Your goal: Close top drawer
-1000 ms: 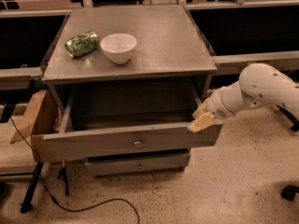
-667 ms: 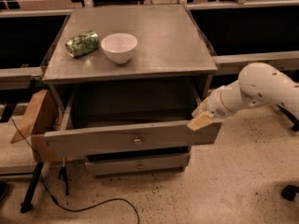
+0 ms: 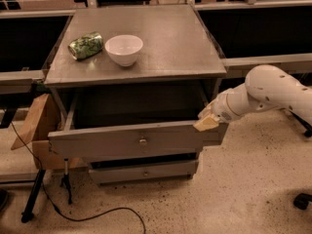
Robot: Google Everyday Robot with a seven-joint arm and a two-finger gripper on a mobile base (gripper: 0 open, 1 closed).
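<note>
The top drawer [image 3: 112,143] is a wide grey drawer, pulled out from under the grey table top, with a small brass knob [image 3: 143,141] at the centre of its long front panel. Its deep box looks empty and dark inside. My gripper [image 3: 207,123], on a white arm coming from the right, rests against the upper right end of the drawer's front panel. Its tan fingertip [image 3: 205,124] touches the panel's top edge.
A white bowl [image 3: 124,49] and a crumpled green can [image 3: 86,45] sit on the table top [image 3: 165,38]. A lower, narrower drawer [image 3: 144,171] is below. A cardboard piece [image 3: 35,126], a stand leg and a black cable [image 3: 87,213] lie at left on the floor.
The drawer front and my gripper have shifted very slightly; otherwise the scene looks the same.
</note>
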